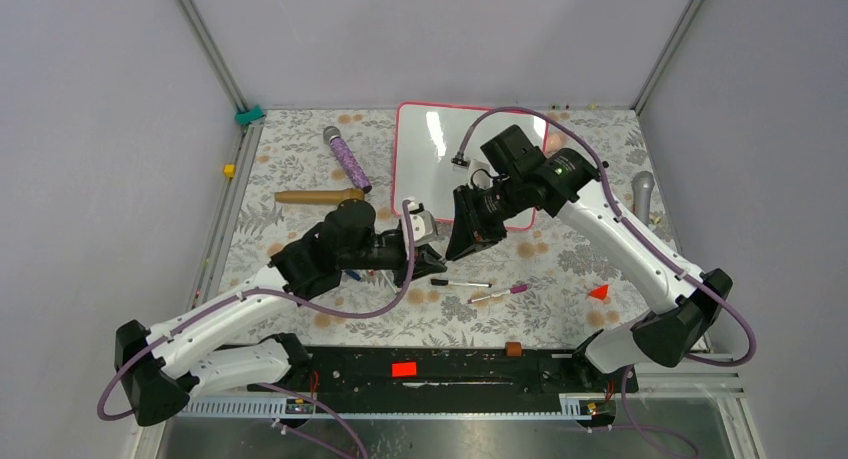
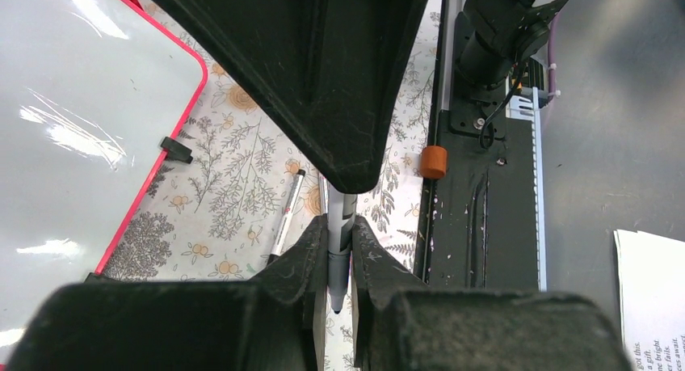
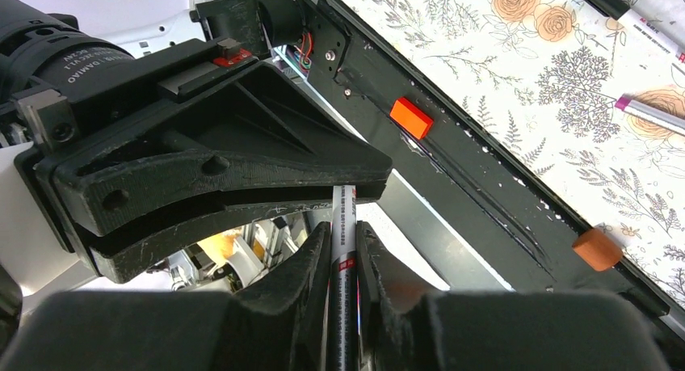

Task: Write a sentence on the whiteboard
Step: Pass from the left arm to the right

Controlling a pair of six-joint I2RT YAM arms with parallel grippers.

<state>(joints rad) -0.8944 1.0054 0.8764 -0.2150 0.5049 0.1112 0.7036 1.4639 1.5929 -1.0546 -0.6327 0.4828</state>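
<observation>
where the arms are bolted, we see a black rail (image 1: 450,371) along the near edge of the surface (image 1: 560,264), with a red block (image 1: 403,368) and a small brown cylinder (image 1: 513,349) on it. just past it, a black-capped marker (image 1: 460,282) and a purple-capped marker (image 1: 497,295) lie loose on the floral cloth, with an orange-red wedge (image 1: 598,292) off to their right. over the middle of the surface the left arm (image 1: 230,309) and the right arm (image 1: 600,214) meet tip to tip. the left jaws are pinching a grey marker (image 2: 338,242) near one end, and the right jaws are pressed on the same marker from the other side. the whiteboard (image 1: 430,154) lies flat at the far middle of the surface, its right side partly hidden under the right arm. to its left lie a tan stick (image 1: 320,196) and a purple microphone (image 1: 347,159). a grey microphone (image 1: 643,191) lies to its right.
</observation>
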